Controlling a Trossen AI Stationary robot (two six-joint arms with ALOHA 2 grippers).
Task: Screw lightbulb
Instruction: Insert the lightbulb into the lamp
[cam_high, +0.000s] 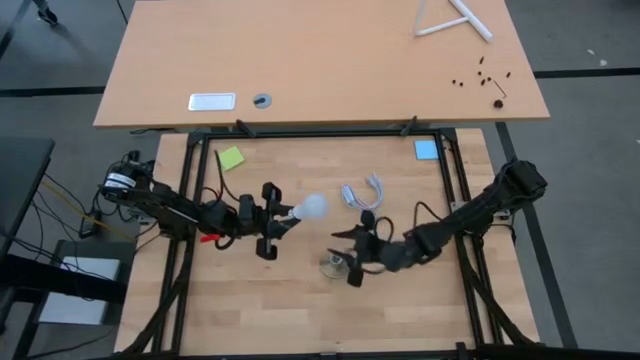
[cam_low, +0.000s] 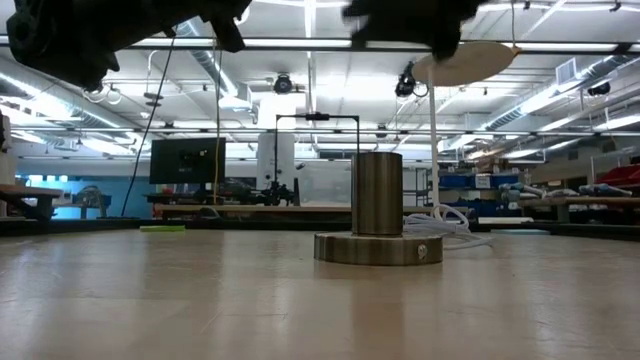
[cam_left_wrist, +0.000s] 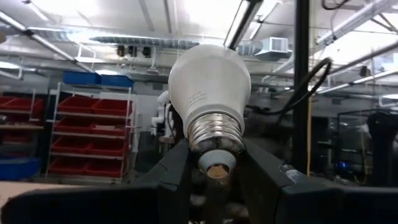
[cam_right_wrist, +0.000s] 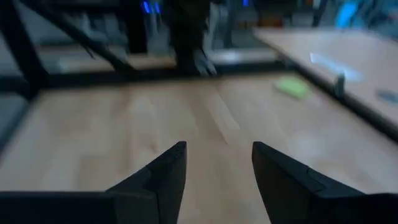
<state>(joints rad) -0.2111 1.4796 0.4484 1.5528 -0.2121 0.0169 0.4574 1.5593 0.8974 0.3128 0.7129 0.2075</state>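
Lightbulb (cam_left_wrist: 208, 90) clamped at its screw base in left end effector (cam_high: 272, 232), up off table (cam_high: 300, 310). Right end effector (cam_right_wrist: 214, 165) apart, empty, above socket (cam_low: 378, 235). Risk: cross-threading from tilted entry.

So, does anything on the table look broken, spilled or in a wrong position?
Nothing looks broken or spilled. The lightbulb is whole and held in the left gripper, above the table. The socket stands upright on the table, its white cord loosely coiled behind it. The right gripper is open and empty.
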